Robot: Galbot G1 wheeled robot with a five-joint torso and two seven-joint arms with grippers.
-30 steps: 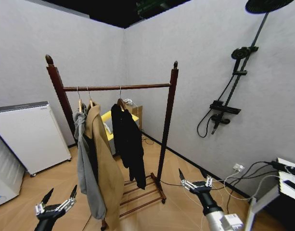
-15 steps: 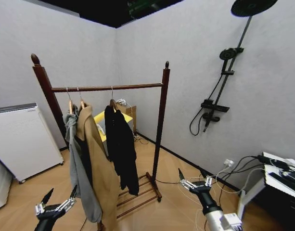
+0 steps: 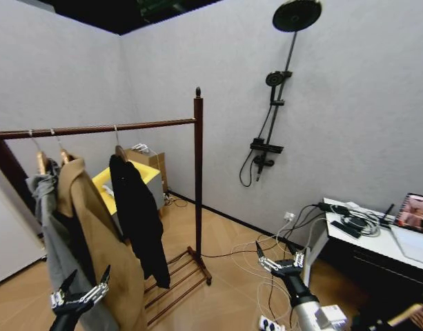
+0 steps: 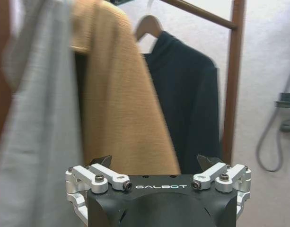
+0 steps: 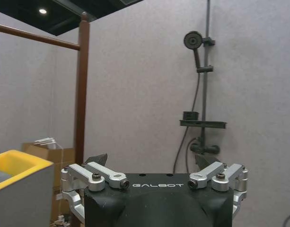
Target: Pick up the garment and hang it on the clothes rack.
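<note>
The garment (image 3: 136,214), a black jacket on a wooden hanger, hangs from the rail of the clothes rack (image 3: 198,172) near its middle. In the left wrist view the garment (image 4: 192,109) hangs beyond the tan coat, beside the clothes rack upright (image 4: 234,71). My left gripper (image 3: 87,279) is low at the front left, open and empty, in front of the hanging coats. My right gripper (image 3: 277,254) is low at the front right, open and empty, well apart from the rack. The left gripper (image 4: 156,161) and right gripper (image 5: 152,158) both show spread fingers.
A grey hooded jacket (image 3: 52,234) and a long tan coat (image 3: 101,234) hang left of the garment. A yellow bin (image 3: 132,181) and a cardboard box (image 3: 148,158) stand behind the rack. A shower fixture (image 3: 270,117) is on the wall. Cables (image 3: 266,252) cross the floor; a white table (image 3: 377,241) stands at right.
The whole picture has shifted left, so the camera has turned right. The white cabinet partly left the view and more of the table came in. Both grippers stay open.
</note>
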